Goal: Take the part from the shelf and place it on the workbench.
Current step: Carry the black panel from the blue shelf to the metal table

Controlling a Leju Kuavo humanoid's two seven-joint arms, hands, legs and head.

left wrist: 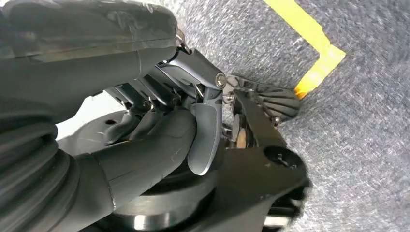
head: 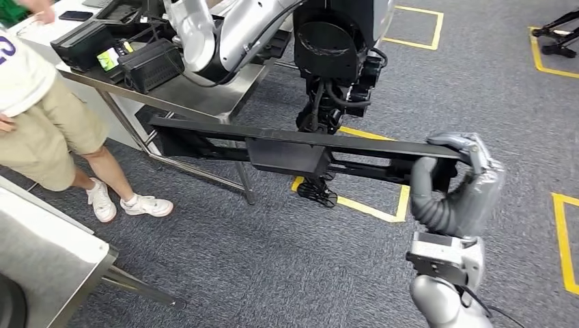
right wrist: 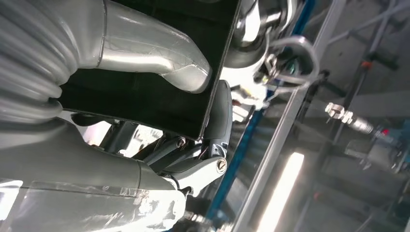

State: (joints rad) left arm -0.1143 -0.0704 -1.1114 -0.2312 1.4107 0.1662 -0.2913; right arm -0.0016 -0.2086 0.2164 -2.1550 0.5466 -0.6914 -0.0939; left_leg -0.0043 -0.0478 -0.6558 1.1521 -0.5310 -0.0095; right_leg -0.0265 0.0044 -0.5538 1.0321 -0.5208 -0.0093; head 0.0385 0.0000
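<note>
1. The part (head: 293, 147), a long black bar with a box at its middle, hangs level above the grey carpet (head: 273, 260), clear of any shelf.
2. The right hand (head: 459, 184) clamps the bar's near end, thumb on one face, fingers (right wrist: 220, 121) on the other.
3. The left hand (left wrist: 159, 125) has its fingers curled shut on nothing; it does not hold the bar.
4. The steel desk (head: 212, 96) stands beyond the bar's far end, carrying black equipment (head: 153, 65); a person (head: 48, 116) stands beside it.
5. Judged progress: pickup done, carry under way; setting the bar down on the desk remains.
</note>
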